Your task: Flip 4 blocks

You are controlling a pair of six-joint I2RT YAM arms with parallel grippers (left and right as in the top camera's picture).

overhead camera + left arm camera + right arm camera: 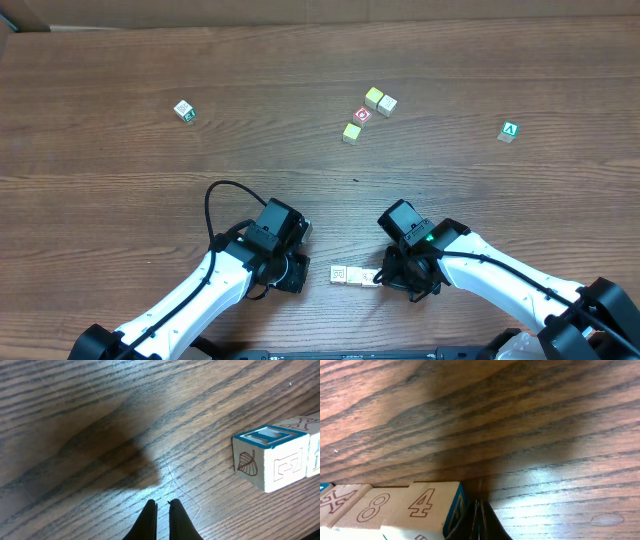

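**Overhead.** On the table, the blocks form one row at lower centre. Its long axis runs left to right, between the left gripper and the right gripper. At upper centre we count three yellowish cubes and one red-ring cube. Two green-marked cubes lie at far left and far right.

**Left wrist.** The jaws are drawn together on nothing. The blue-topped end block sits at right.

**Right wrist.** The jaws are pressed together just beside the block marked 4. Leftward we read 8, X and a blue corner, making four blocks in all.

Three cubes in a row carry brown print: the X block, the 8 block and the 4 block. The far green-marked cube shows an A.
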